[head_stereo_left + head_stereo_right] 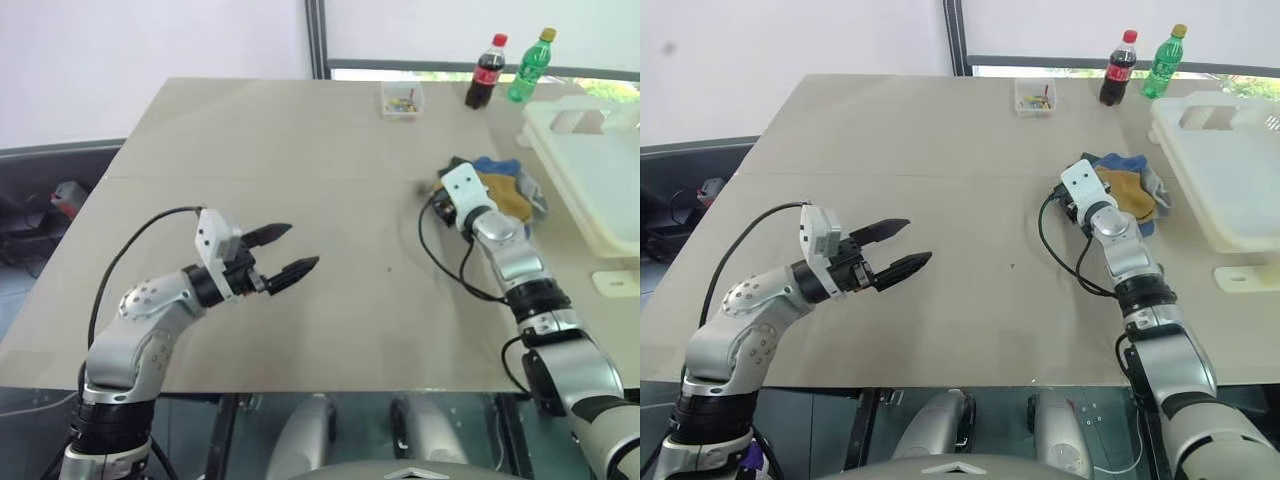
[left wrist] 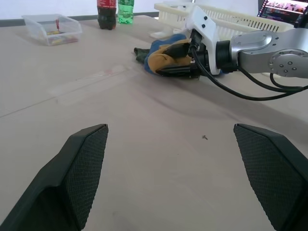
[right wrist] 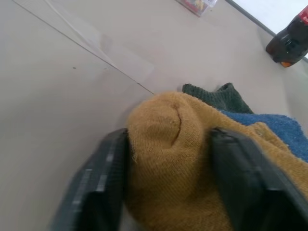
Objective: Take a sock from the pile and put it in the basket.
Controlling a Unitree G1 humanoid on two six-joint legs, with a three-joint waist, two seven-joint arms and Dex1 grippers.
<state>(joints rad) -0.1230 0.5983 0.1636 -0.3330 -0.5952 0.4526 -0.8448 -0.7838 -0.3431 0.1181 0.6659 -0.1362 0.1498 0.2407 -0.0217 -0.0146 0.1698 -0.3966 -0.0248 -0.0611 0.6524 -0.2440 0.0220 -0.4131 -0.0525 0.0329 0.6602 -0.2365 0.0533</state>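
The left hand (image 1: 281, 254) hangs over the bare middle of the bench (image 1: 300, 150) with its two fingers spread wide and nothing between them, well apart from anything it could take. Far to its right, near the right edge of the bench, lies the pile (image 1: 505, 186) of socks, and the right hand (image 3: 168, 183) is already at it, so the right arm is plainly the nearer one and the one to carry the sock. Its fingers (image 3: 101, 178) sit on either side of the rounded end of the mustard sock (image 3: 178, 144), touching the cloth on both flanks, a grasp that looks to be forming rather than firm. The sock's length runs sideways to the right, with the blue and dark green socks beyond it. The basket (image 1: 600, 180) stands just to the right of the pile, its rim close beside the socks, so the coming move is, by my reckoning, a short lift and a swing rightward over that rim. The head views give this layout of pile and basket side by side; the right wrist view gives the cloth bunched between the fingers. The left wrist view shows the right hand from the side, lying low on the bench against the pile.
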